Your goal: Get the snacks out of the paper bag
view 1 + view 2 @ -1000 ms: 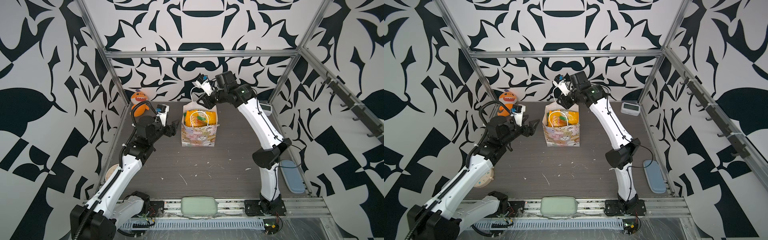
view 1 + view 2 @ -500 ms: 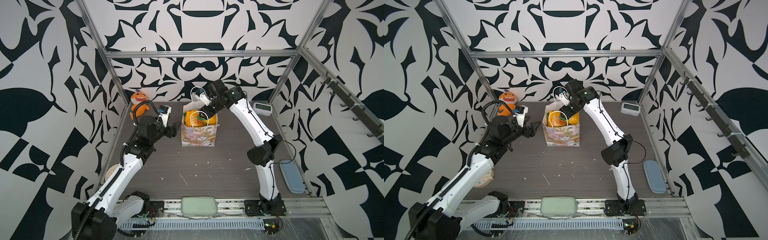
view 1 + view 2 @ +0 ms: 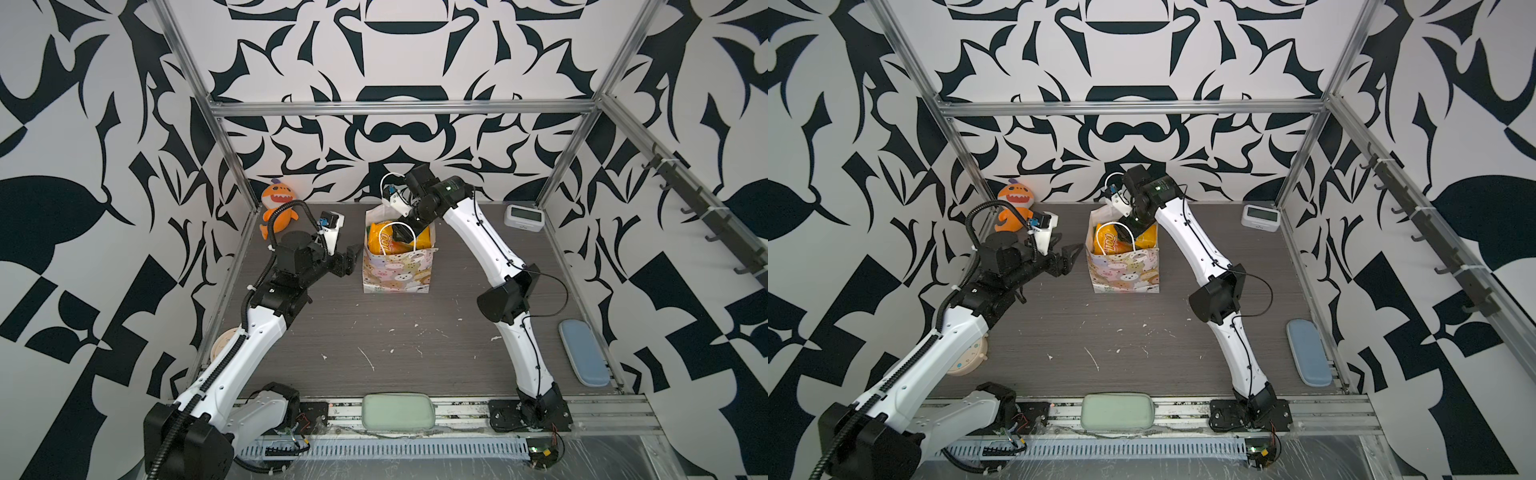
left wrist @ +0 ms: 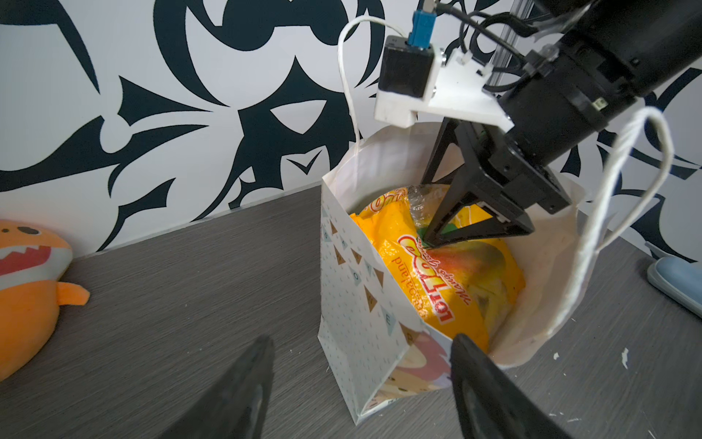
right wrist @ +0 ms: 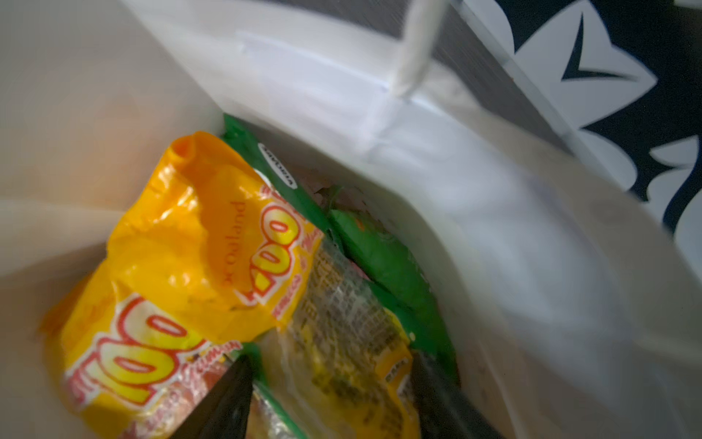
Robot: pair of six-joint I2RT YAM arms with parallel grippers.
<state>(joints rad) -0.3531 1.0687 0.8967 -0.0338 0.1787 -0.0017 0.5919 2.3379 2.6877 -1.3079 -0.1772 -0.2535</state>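
The paper bag (image 3: 397, 270) (image 3: 1125, 270) stands upright at the back middle of the table, mouth open. Snacks fill it: a yellow-orange packet (image 3: 380, 241) (image 3: 1106, 243) (image 4: 437, 289) (image 5: 182, 247) lies on top, with green packets (image 5: 383, 258) beneath it. My right gripper (image 3: 404, 235) (image 3: 1127, 237) (image 4: 433, 235) (image 5: 330, 384) reaches down inside the bag. Its jaws stand apart on either side of a yellow packet with a clear back. My left gripper (image 3: 355, 253) (image 3: 1073, 253) (image 4: 362, 342) is open and empty, close to the bag's left side near its rim.
An orange plush shark (image 3: 278, 205) sits in the back left corner. A white timer (image 3: 523, 216) is at the back right. A blue case (image 3: 584, 357) lies by the right edge, a green pouch (image 3: 399, 411) on the front rail, and a round cream clock (image 3: 967, 357) under my left arm.
My right gripper has come down from above the bag's handles into the bag's mouth, among the packets. The left arm has edged slightly towards the bag.
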